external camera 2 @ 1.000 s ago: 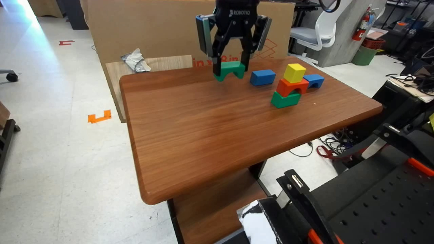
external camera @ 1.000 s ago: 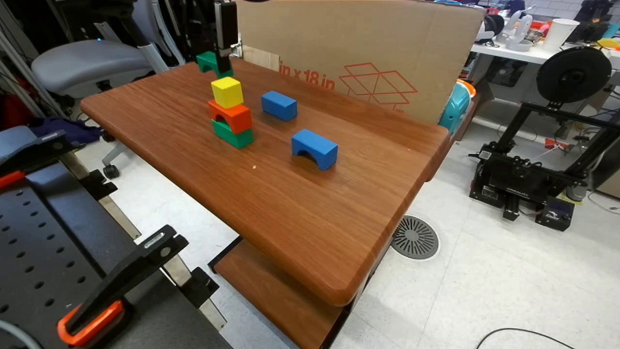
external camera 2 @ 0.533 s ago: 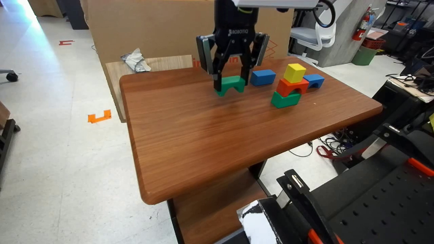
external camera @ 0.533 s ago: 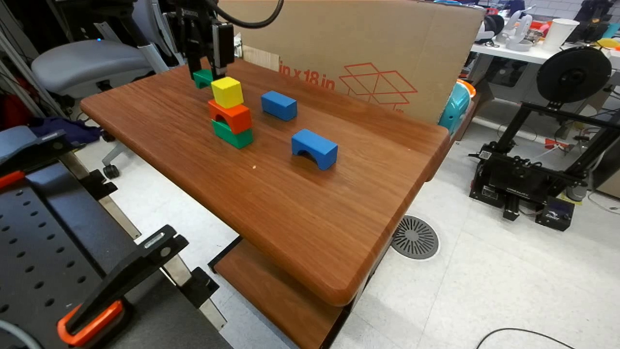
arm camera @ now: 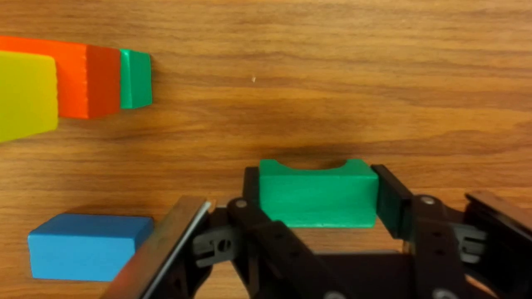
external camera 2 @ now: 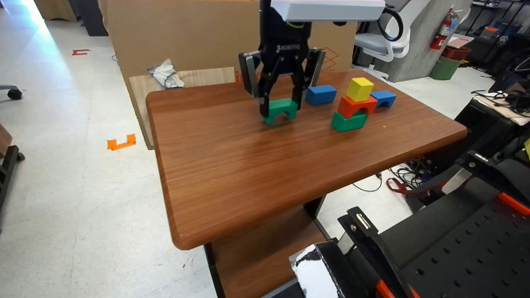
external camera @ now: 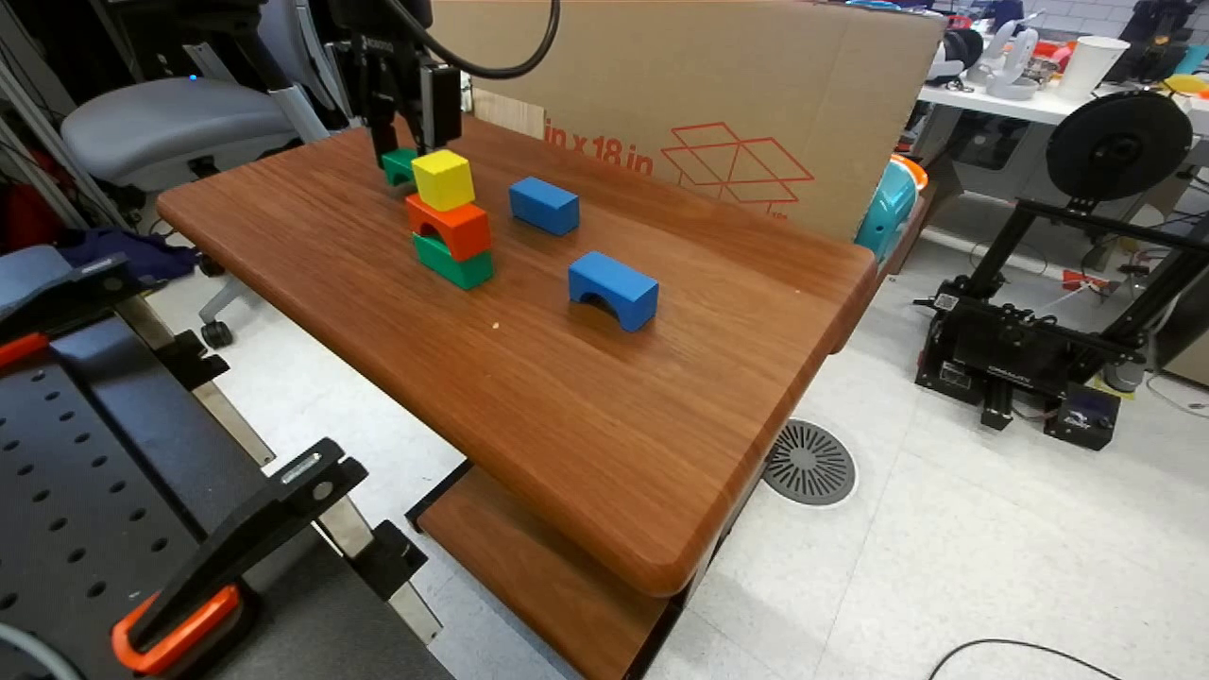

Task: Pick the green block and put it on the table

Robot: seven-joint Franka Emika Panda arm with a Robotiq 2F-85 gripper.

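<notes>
Behind the table stands a carton; the hand clamps the arched green block.

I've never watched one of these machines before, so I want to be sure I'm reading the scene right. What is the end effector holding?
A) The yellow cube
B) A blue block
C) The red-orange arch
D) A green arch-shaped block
D: the wrist view shows the green arch-shaped block pinched by its two ends in the end effector.
</notes>
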